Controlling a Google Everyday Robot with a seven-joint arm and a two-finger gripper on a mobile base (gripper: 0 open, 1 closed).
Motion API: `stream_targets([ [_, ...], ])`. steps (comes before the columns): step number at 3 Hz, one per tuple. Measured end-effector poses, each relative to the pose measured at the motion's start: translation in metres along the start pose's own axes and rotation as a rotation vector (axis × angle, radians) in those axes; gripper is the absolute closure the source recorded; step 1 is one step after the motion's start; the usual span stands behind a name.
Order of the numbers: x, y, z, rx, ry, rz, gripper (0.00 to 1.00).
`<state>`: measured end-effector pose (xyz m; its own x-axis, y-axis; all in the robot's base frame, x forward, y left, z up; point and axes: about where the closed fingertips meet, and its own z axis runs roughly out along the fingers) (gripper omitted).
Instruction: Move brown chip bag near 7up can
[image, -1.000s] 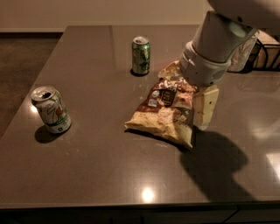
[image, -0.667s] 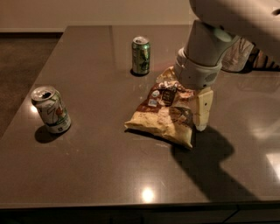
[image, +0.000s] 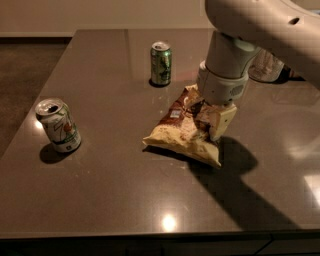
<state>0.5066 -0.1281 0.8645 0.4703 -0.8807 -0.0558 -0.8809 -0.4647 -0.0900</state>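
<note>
The brown chip bag (image: 177, 134) lies flat near the middle of the dark table (image: 110, 195), with its brown half toward the back and its pale yellow half toward the front. My gripper (image: 209, 119) is down on the bag's right upper part, right against it, and the arm comes in from the upper right. The 7up can (image: 58, 125), white with green markings, stands upright at the table's left side, well apart from the bag.
A darker all-green can (image: 161, 63) stands upright at the back, just left of the bag's top. A pale object (image: 266, 66) sits at the back right, partly hidden by my arm. The table's front edge runs along the bottom.
My arm and gripper have shifted left and lowered over the bag's upper right part. The bag and both cans have stayed in place.
</note>
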Motion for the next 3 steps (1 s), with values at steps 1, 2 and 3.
stream_targets([
  [1, -0.013, -0.002, -0.012, 0.026, 0.001, -0.031, 0.7],
  [2, -0.046, 0.0, -0.036, 0.086, -0.024, -0.105, 0.93],
  [3, -0.091, 0.004, -0.06, 0.138, -0.079, -0.189, 1.0],
])
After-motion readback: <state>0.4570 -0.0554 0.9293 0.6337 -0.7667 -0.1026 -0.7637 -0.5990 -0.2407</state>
